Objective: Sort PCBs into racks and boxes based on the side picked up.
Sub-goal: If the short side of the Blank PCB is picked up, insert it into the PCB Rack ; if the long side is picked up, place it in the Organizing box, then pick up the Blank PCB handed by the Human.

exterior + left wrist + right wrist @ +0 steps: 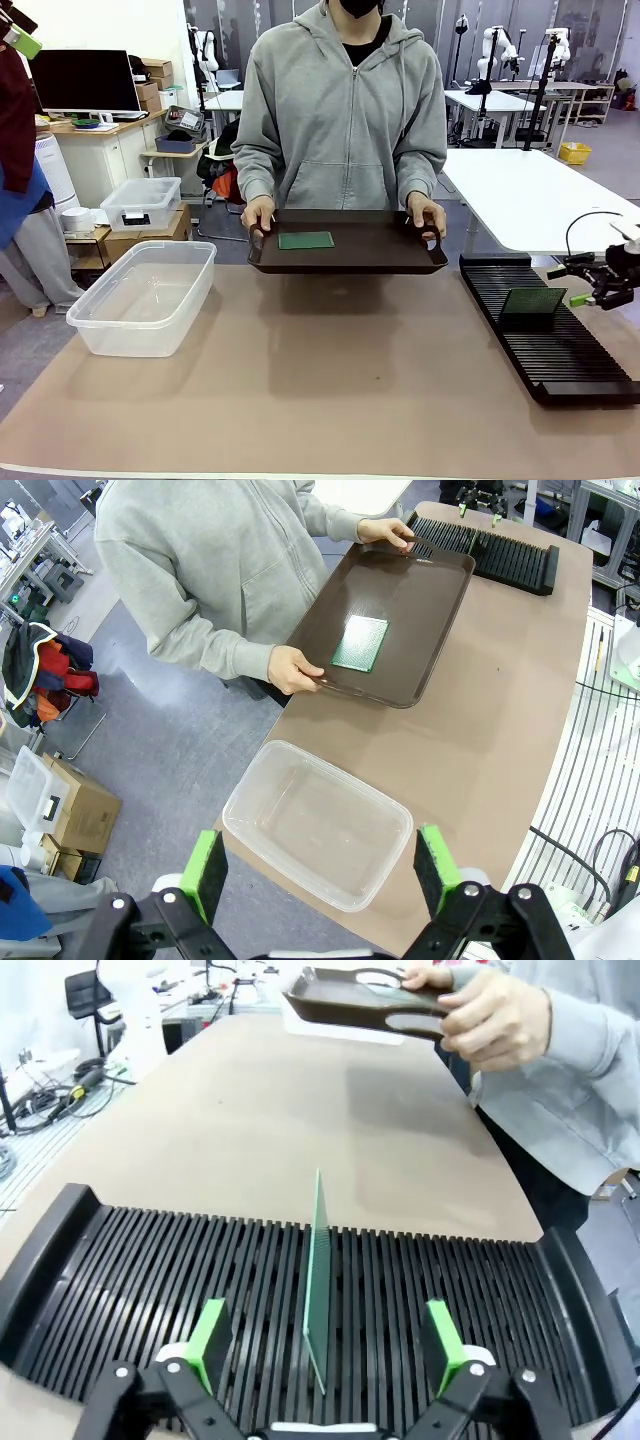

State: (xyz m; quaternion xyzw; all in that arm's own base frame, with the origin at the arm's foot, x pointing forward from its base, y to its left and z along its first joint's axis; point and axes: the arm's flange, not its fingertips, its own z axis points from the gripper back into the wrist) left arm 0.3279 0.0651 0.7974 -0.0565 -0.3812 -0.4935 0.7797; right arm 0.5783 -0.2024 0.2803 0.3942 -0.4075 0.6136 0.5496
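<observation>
Right wrist view: the right fingers (pixel 210 1338) rise from the bottom edge, which cuts off their lower parts. They stand wide apart and grip nothing. Between them, touching neither one, a green PCB (pixel 318 1270) stands upright in a slot of the black rack (pixel 150 1280). It shows edge-on, so its face is hard to make out. Farther off, a person's hand (pixel 500 1020) holds the brown tray (pixel 350 1005) a little above the tabletop (pixel 250 1100). The tray is just below the top edge of the picture.

In the left wrist view, the left fingers (pixel 205 875) are spread wide too, with nothing in them. They hang high over the clear box (pixel 330 825), which sits near the tabletop's edge. Past the box, the other PCB (pixel 360 643) lies flat on the tray, near its middle. The person holds the tray by both ends.

From the front, the right arm is mostly cut off by the picture's right side. Its fingers are just beside the standing PCB.
</observation>
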